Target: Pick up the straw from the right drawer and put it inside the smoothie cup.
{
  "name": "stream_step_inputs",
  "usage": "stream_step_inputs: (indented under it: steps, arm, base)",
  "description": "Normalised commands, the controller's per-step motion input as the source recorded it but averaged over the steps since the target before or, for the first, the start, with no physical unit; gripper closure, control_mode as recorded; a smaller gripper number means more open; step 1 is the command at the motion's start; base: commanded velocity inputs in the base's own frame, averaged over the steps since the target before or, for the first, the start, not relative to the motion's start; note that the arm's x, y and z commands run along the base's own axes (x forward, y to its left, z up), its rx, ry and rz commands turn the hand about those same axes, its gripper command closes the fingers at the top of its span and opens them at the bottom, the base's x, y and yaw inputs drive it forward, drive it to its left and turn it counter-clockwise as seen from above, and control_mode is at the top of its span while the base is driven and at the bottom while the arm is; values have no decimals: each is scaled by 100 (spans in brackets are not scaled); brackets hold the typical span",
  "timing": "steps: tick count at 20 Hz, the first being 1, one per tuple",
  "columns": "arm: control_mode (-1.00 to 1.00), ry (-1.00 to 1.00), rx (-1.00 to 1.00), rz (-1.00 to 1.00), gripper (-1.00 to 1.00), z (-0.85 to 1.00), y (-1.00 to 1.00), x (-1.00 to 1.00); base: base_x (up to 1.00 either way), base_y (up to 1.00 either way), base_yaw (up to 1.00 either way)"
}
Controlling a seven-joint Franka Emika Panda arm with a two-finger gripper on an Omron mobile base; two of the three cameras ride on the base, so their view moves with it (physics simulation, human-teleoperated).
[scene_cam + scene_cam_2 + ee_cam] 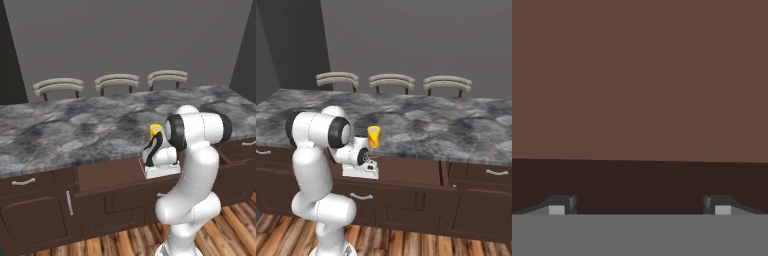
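Gripper (639, 205) hanging w/ jaws wide, nothing held, facing down into right drawer (406, 172) at frame centre, prob. hunting the straw, which I can't make out. Smoothie cup (373, 136) standing on counter edge (456, 130) just above.

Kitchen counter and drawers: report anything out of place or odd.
Nothing spilled or damaged. The smoothie cup stands upright near the counter's front edge. The right drawer is pulled open below it, with the open tool lowered into it.

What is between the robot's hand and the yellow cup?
Nothing stands between them. In the right base view the yellow cup sits at the grey counter's front edge, just above the hand, which hangs over the open brown drawer.
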Motion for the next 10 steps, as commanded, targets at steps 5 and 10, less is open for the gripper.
stream_step_inputs:
  steps: [5,10]
  arm:
    - [-100,-1,0,3,-100,0,-15,-100]
    - [-100,-3,0,12,-100,19,-4,-97]
  base:
    - [0,0,0]
    - [0,0,0]
